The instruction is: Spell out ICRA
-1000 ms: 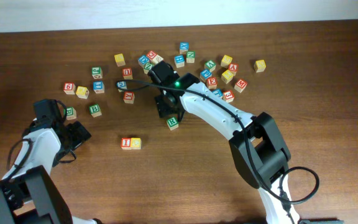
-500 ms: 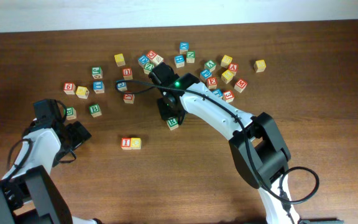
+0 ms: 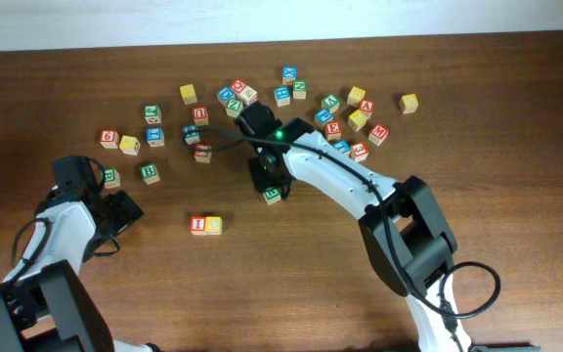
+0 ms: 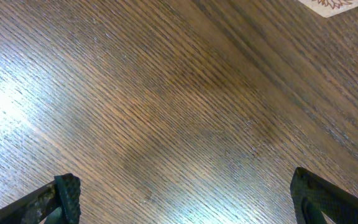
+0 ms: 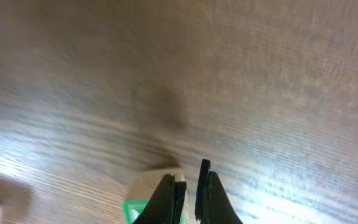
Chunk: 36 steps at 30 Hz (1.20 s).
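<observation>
A red "I" cube (image 3: pixel 197 225) and a yellow cube (image 3: pixel 213 225) sit side by side at the front left of centre. A green-faced cube (image 3: pixel 273 195) lies on the table right below my right gripper (image 3: pixel 268 178). In the right wrist view that gripper (image 5: pixel 192 177) has its jaws almost together with nothing between them. The green cube (image 5: pixel 145 194) lies against the outside of the left finger. My left gripper (image 3: pixel 123 208) rests low at the left, wide open over bare wood (image 4: pixel 185 188).
Many loose letter cubes are scattered across the back of the table, in a dense cluster (image 3: pixel 345 122) right of the right arm and a looser group (image 3: pixel 150 137) at the back left. A pale cube corner (image 4: pixel 334 5) shows at the left wrist view's top edge.
My right gripper's jaws have closed from partly open to shut and dropped slightly toward the green cube, which has stayed in place. The left arm has not moved.
</observation>
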{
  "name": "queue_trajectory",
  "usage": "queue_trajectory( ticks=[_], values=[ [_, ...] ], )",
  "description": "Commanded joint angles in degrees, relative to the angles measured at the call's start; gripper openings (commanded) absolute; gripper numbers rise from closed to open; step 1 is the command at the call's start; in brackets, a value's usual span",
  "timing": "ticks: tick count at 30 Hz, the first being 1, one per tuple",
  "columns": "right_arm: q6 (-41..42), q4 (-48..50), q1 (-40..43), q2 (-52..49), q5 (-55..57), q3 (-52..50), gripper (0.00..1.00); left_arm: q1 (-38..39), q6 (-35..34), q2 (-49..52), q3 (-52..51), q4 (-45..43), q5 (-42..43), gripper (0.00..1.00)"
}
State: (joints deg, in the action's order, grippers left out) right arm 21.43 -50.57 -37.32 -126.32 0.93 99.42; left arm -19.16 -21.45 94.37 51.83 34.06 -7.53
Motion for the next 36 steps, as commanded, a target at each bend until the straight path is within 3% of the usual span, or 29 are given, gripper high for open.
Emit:
queue_trajectory(
  ticks=[1, 5, 18, 22, 36],
  values=[
    [0.3, -0.2, -0.5, -0.8, -3.0, -1.6, 0.04, -0.3, -0.2, -0.6, -0.4, 0.0, -0.4, 0.99],
    [0.3, -0.7, -0.5, -0.8, -8.7, -1.6, 0.04, -0.3, -0.2, -0.6, -0.4, 0.0, -0.4, 0.99],
    [0.1, -10.4, 4.4, -0.7, -9.6, 2.3, 0.04, -0.3, -0.2, -0.6, -0.4, 0.0, -0.4, 1.00],
    [0.1, -15.3, 3.2, -0.7, -9.6, 2.3, 0.04, -0.3, -0.2, -0.6, -0.4, 0.0, -0.4, 0.99],
    [0.1, -15.0, -1.9, -0.7, -10.0, 2.3, 0.05, -0.3, -0.2, -0.6, -0.4, 0.0, -0.4, 0.99]
  ],
)
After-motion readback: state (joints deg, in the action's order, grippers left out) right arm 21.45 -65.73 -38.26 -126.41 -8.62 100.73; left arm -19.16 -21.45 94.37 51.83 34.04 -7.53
